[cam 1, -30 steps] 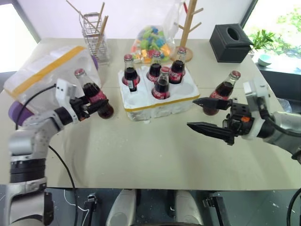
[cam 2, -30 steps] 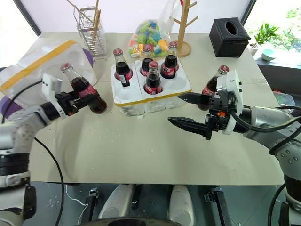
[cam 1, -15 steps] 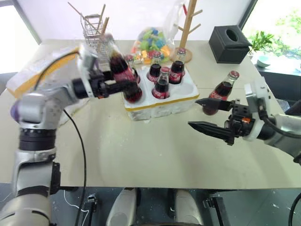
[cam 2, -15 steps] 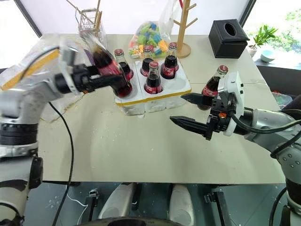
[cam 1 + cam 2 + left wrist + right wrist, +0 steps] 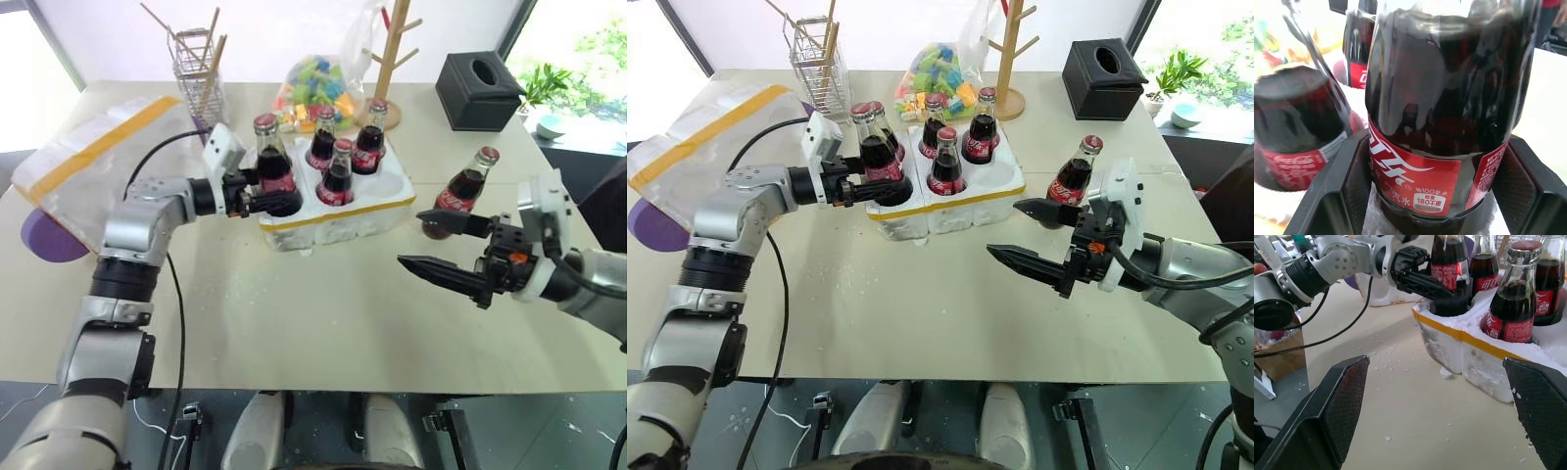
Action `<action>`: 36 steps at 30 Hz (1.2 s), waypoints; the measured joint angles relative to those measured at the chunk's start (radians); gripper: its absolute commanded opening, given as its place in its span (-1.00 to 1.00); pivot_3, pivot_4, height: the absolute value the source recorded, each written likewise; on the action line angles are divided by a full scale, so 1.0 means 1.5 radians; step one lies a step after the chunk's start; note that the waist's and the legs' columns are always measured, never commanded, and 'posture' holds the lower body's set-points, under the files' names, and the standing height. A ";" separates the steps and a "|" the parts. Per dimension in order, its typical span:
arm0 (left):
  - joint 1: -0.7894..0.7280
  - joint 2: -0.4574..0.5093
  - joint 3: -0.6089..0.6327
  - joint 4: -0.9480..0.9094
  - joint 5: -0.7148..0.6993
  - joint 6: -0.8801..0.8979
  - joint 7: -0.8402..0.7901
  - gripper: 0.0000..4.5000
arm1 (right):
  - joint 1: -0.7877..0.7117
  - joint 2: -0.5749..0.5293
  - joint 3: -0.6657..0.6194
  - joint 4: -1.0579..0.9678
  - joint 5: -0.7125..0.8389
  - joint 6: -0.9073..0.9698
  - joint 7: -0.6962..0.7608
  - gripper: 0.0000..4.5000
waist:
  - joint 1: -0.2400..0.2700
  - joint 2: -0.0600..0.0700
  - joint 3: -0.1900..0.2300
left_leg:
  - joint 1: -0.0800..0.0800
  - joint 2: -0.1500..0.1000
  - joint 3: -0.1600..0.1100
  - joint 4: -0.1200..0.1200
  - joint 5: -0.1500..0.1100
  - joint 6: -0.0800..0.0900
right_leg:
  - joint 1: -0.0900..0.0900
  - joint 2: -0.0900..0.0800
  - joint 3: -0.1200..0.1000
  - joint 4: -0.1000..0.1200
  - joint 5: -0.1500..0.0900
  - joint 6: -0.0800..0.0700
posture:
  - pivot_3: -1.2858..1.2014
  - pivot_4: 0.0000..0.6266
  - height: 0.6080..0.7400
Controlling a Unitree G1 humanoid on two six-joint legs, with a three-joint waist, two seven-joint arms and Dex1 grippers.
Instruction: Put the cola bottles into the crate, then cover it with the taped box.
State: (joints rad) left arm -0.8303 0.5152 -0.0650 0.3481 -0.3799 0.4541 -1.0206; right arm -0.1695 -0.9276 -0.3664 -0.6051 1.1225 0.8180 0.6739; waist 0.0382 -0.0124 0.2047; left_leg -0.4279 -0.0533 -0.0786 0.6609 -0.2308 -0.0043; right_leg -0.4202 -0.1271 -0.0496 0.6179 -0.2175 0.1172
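Note:
The white foam crate [image 5: 338, 217] with a yellow band stands at mid-table. Three cola bottles [image 5: 340, 174] stand upright in its wells, and another cap [image 5: 875, 109] peeks out behind the held one. My left gripper [image 5: 275, 203] is shut on a further cola bottle [image 5: 269, 162], held upright with its base in the crate's front-left well [image 5: 1449, 306]. One more cola bottle [image 5: 463, 192] stands on the table to the right, just beyond my right gripper [image 5: 412, 239], which is open and empty. The taped box [image 5: 98, 157] lies at the far left.
Behind the crate are a bag of coloured blocks [image 5: 315, 80], a wooden peg stand [image 5: 392, 59] and a wire rack of sticks [image 5: 199, 73]. A black tissue box [image 5: 478, 90] sits back right. A purple object [image 5: 44, 241] lies under the taped box. Foam crumbs dot the table.
My left arm carried its bottle rightward from beside the taped box to the crate, turning it from tilted to upright over the front-left well. The right gripper stayed put, open.

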 measured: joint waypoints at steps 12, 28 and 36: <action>0.069 0.038 0.072 -0.125 -0.073 0.075 0.004 0.98 | 0.022 0.000 -0.009 0.011 -0.033 -0.010 0.006 1.00 | -0.001 0.000 0.000 | 0.000 0.002 0.000 0.000 0.000 0.000 | 0.000 0.000 0.000 0.000 0.000 0.000 | 0.03 -0.52 1.00; 0.179 0.199 0.120 -0.475 -0.329 0.305 -0.055 0.98 | -0.021 0.130 0.029 0.241 -0.303 -0.099 -0.141 1.00 | -0.002 0.002 -0.001 | 0.003 0.009 0.008 0.000 0.000 0.000 | 0.000 0.006 0.005 -0.001 0.001 -0.007 | 0.03 -0.52 1.00; 0.181 0.157 0.063 -0.475 -0.287 0.260 -0.030 0.98 | -0.154 0.204 0.092 0.419 -0.382 -0.167 -0.127 1.00 | -0.016 0.002 -0.001 | 0.002 0.009 0.012 0.000 0.000 0.000 | -0.003 0.007 0.008 0.000 0.002 -0.007 | 0.03 -0.52 1.00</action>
State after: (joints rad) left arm -0.5594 0.7508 0.0296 -0.3643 -0.8101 0.8442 -1.0658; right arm -0.4003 -0.6221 -0.2280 0.0230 0.5496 0.5677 0.4833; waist 0.0146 -0.0096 0.2035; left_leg -0.4243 -0.0399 -0.0604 0.6603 -0.2307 -0.0042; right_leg -0.4241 -0.1164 -0.0373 0.6173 -0.2149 0.1062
